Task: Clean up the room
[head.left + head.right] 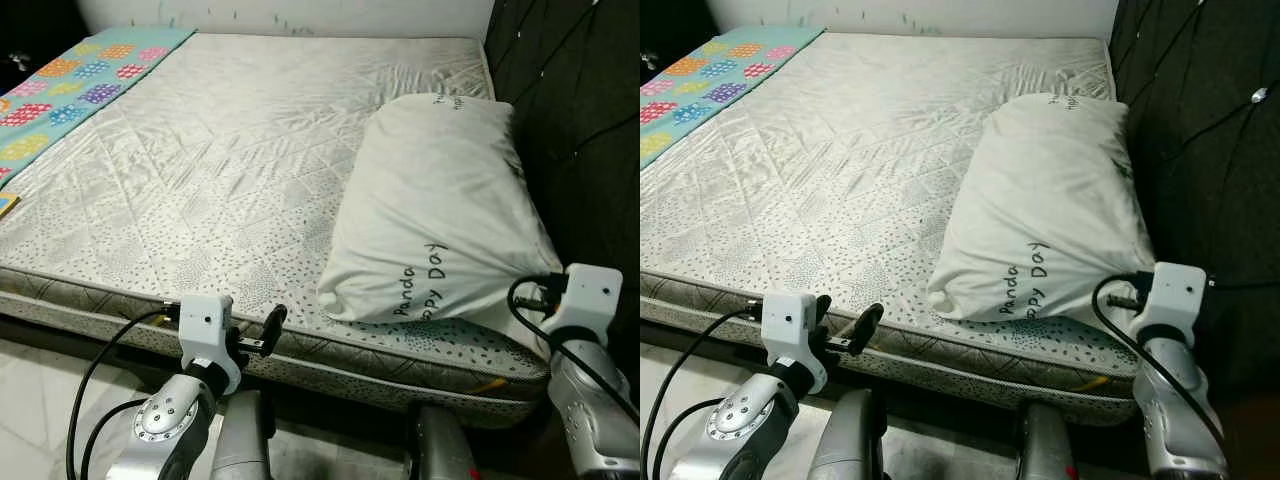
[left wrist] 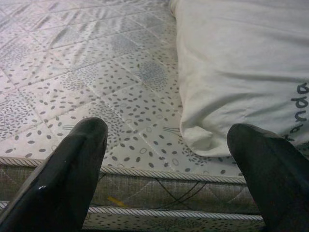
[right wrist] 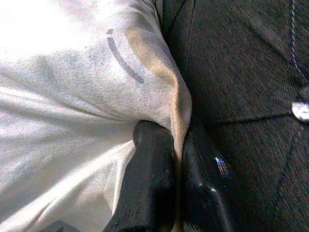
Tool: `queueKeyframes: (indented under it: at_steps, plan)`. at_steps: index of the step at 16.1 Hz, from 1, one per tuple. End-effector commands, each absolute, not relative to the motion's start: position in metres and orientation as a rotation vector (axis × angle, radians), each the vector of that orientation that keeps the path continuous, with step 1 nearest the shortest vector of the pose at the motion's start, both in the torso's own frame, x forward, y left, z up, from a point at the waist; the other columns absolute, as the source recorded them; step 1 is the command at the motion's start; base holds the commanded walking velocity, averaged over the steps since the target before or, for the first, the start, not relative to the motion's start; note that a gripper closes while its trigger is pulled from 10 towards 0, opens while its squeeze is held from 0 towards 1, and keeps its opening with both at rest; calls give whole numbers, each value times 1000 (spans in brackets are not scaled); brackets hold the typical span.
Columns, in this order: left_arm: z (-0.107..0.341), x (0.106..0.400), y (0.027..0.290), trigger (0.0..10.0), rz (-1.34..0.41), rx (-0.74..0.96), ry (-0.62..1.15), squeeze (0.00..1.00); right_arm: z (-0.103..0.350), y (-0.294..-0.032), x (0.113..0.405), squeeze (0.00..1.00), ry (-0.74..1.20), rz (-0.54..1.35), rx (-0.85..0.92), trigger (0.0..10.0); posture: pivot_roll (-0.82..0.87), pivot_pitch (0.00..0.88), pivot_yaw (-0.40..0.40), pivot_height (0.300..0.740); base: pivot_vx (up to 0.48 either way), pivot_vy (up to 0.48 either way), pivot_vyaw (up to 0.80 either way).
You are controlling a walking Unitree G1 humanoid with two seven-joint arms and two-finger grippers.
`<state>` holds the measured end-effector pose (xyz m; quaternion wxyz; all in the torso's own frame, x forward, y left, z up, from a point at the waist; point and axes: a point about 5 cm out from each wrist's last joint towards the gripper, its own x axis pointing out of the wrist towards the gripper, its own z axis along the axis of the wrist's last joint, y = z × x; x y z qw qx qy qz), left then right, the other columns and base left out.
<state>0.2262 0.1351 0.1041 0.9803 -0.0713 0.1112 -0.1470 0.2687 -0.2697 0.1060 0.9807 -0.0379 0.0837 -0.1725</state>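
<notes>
A white pillow (image 1: 440, 200) with dark lettering lies on the right side of the bare quilted mattress (image 1: 230, 150), against the black headboard (image 1: 585, 110). My right gripper (image 3: 176, 140) is shut on the pillow's (image 3: 63, 96) near right edge, with the fabric pinched between its fingers right beside the headboard (image 3: 251, 72). My left gripper (image 2: 169, 135) is open and holds nothing. It hovers at the mattress's front edge (image 2: 145, 171), just short of the pillow's near left corner (image 2: 203, 140), and in the left eye view it (image 1: 265, 335) sits low in front of the bed.
A colourful patterned blanket (image 1: 70, 90) lies along the mattress's far left side. The tufted headboard stands as a wall on the right. Pale floor tiles (image 1: 40, 400) show below the bed's front edge. A white wall (image 1: 300, 12) runs behind the bed.
</notes>
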Motion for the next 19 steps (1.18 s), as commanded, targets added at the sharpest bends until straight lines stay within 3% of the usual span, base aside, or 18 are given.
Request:
queueKeyframes:
  at_steps: [1,7,19]
  plan:
    - [102,227,136,10000,-298,-133,231,0,124,-287,261,0,101,-438,-85,0,-11,14,55,574,0,0,0]
    - [101,234,133,10000,-328,-134,228,0,122,-300,235,0,127,-497,-107,0,-60,4,77,574,0,0,0]
    - [100,245,131,10000,-354,-128,214,0,127,-310,220,0,135,-546,-129,0,-98,0,89,574,0,0,0]
